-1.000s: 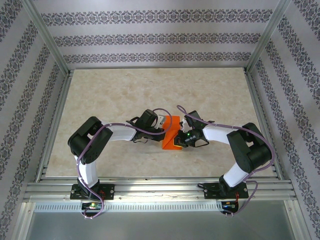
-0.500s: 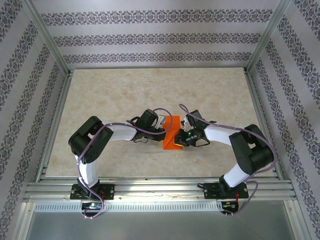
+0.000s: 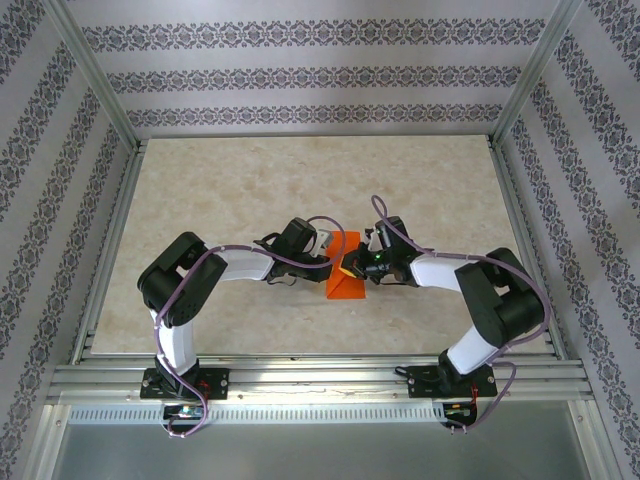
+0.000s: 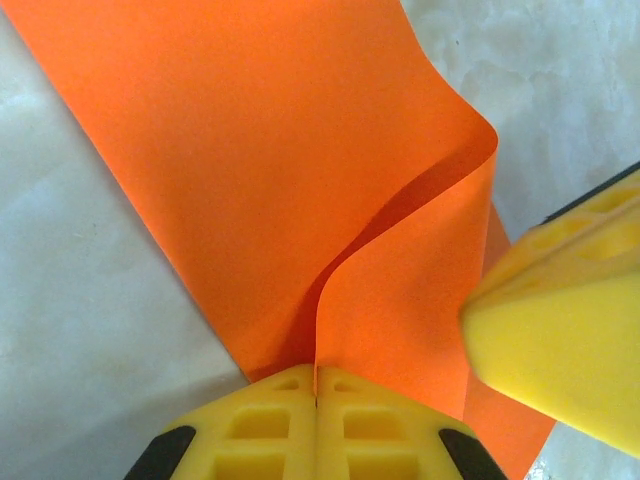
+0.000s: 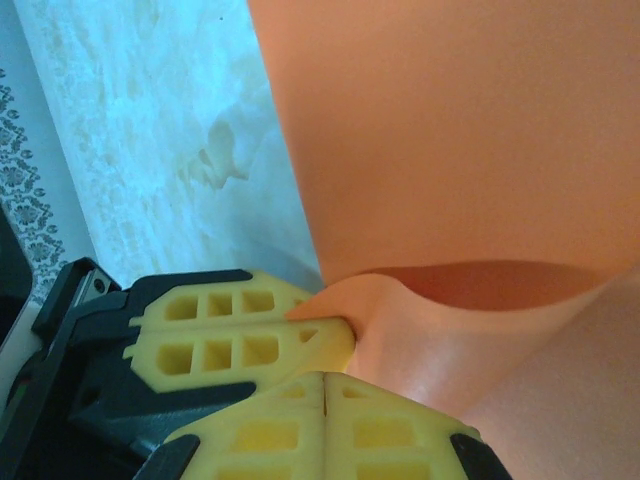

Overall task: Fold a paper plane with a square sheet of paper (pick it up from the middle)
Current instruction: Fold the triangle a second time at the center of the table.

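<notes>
Pinching the sheet (image 4: 250,150) at its raised fold, my left gripper (image 4: 316,385) is closed tight on it. Right gripper (image 5: 326,388) is also closed and noses the curled flap; grip unclear. Sheet lies mid-counter (image 3: 250,180) between the arms. Judgement: anchor left, press flap flat, check edges align before creasing.

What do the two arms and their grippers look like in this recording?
The left arm and right arm have white links, black joint housings and loose purple cables. A green light glows on the right wrist. The left gripper and right gripper have yellow fingers with rectangular pockets, on black mounts.
</notes>
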Controlling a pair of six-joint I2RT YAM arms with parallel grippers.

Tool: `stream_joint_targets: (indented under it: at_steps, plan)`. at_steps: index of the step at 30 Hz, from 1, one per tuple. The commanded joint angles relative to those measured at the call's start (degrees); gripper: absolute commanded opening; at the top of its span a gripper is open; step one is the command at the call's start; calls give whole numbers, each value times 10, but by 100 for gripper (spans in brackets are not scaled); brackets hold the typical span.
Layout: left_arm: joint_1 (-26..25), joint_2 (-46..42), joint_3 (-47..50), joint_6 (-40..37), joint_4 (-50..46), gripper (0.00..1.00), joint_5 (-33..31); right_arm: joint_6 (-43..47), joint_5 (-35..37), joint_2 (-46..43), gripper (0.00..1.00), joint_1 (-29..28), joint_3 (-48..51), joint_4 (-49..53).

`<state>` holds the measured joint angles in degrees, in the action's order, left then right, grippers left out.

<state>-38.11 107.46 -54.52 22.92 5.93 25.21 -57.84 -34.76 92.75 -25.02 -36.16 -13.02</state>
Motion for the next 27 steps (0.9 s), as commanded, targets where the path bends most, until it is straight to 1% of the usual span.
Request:
stream_joint_targets:
  at_steps: [1,7,18,22,27]
  plan:
    - [8,19,-6,-13,-37,0,-4,-20,-8,17,0,-7,-10,-30]
    - [8,19,-5,-14,-39,0,-3,-15,-10,37,0,-7,-12,-31]
    - [8,21,-7,-15,-45,0,-3,-13,15,57,0,2,40,-32]
    - [8,21,-7,-14,-45,0,-3,-18,19,35,0,2,42,-27]
    - [8,21,-8,-14,-48,0,-3,-10,20,-20,0,6,7,13]
